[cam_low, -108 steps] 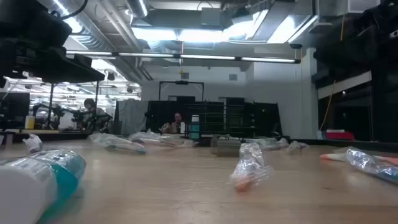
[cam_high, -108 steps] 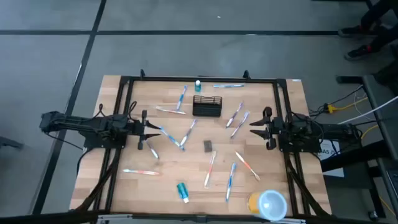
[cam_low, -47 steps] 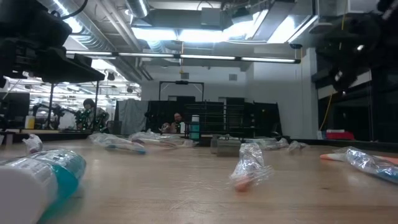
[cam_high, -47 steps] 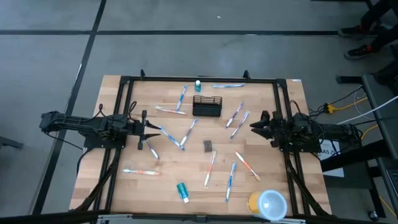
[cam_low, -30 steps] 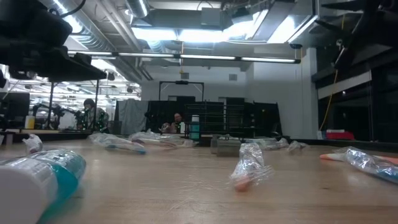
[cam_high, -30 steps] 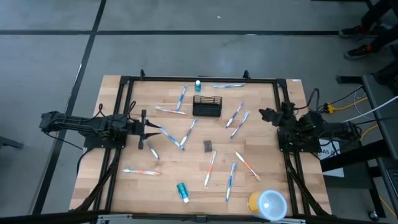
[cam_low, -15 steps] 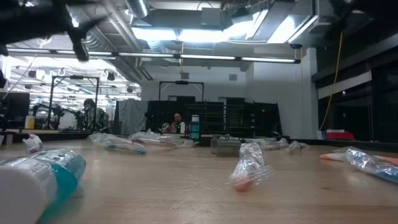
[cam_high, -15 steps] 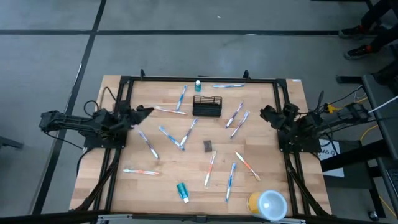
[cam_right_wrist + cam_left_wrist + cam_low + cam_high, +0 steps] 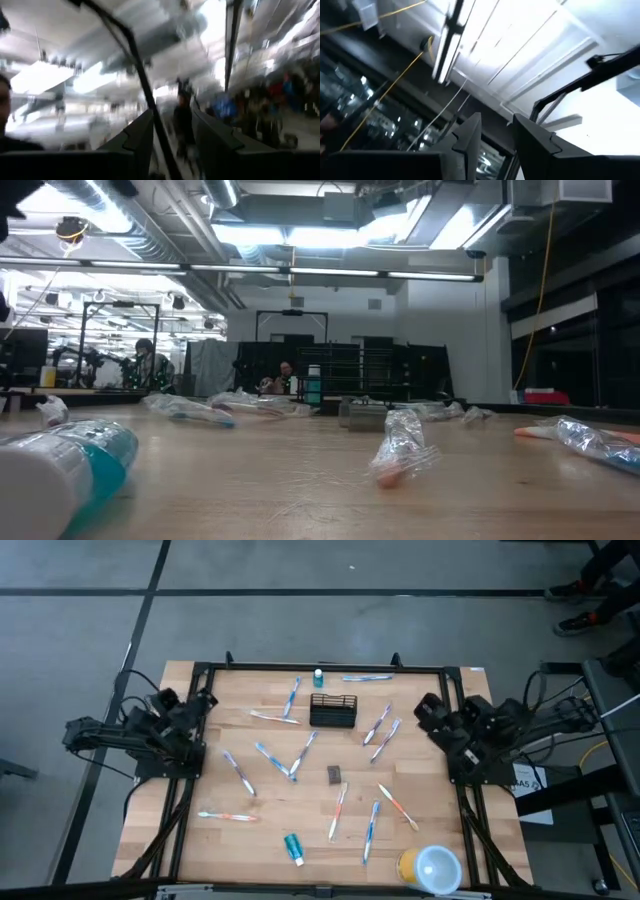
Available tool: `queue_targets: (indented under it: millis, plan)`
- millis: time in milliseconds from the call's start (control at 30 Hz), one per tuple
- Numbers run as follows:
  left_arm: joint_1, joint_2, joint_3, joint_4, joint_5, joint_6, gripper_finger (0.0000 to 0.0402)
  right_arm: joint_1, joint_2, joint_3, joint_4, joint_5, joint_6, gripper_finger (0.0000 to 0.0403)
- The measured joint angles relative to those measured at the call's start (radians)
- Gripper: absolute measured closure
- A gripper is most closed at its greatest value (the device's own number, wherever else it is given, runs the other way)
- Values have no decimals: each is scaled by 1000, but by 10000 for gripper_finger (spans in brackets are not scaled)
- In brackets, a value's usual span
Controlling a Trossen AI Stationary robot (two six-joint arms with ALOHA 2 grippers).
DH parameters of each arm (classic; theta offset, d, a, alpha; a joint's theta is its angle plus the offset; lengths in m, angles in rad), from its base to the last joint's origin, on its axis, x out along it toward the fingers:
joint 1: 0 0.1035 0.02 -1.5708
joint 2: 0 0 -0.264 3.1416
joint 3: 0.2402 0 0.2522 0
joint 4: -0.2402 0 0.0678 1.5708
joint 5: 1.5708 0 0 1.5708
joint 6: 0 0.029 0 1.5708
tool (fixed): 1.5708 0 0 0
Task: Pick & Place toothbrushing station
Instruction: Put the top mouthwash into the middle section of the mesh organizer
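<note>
Wooden table [image 9: 270,840] inside a black frame, grey floor all around it, and in the low view a big lab room with ceiling lights is stretching off behind the tabletop. The black mesh holder [image 9: 333,710] is sitting in the upper middle of the high view, with a small teal-capped bottle [image 9: 318,676] just above it. Wrapped toothbrushes [image 9: 371,826] are lying scattered all over the boards, a teal tube [image 9: 293,847] is lying near the bottom middle, and the yellow cup with a pale lid [image 9: 430,866] is parked in the lower right corner.

What could go wrong, as I see it: everything is loose and lying flat in crinkly wrappers, so a pinch could be slipping off the plastic or skidding a brush away. Several brushes are crossing or touching each other in the middle, so grabbing one could be dragging its neighbour along. The holder looks light too, so bumping it while dropping something in could be shoving it around or tipping it.

Grippers: the left gripper [image 9: 495,131] is hanging at the left edge of the table, tilted up so its camera is staring at ceiling lights. Its fingers are standing a narrow gap apart with nothing between them. The right gripper [image 9: 172,131] is doing the same at the right edge, pointing up into the room, fingers a modest gap apart and gripping nothing. Neither one is touching anything on the table, and both are well away from the holder.
</note>
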Motion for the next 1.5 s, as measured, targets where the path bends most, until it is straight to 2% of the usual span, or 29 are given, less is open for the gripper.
queue_targets:
  millis: [133,200,300,367,433,533,733,967,1067,1233,1400,1500]
  plan:
    - [-2,58,104,-33,35,98,294,-1,-9,176,-266,-48,-32,264]
    - [-3,104,166,-73,64,156,294,-1,-14,272,-476,-52,-30,264]
    - [-2,179,250,-112,64,224,294,-1,-14,421,-843,-2,29,264]
    - [-2,225,289,-111,64,263,294,-1,-8,498,-1014,45,80,264]
    - [-2,262,317,-123,61,285,294,-1,-3,541,-1127,84,124,264]
    - [-2,306,347,-141,96,307,294,0,4,554,-1204,141,203,264]
    - [-3,366,376,-115,266,281,294,-1,21,554,-1201,168,285,264]
    - [-2,402,377,34,196,55,294,-1,59,554,-996,168,247,264]
    - [-2,404,377,89,199,-12,294,0,78,554,-969,185,229,264]
    - [-2,398,376,103,179,5,294,-1,108,554,-967,202,259,264]
    - [-3,402,376,95,299,109,294,-1,151,554,-847,200,214,264]
    - [-13,412,376,103,370,118,293,1,159,554,-750,185,159,264]
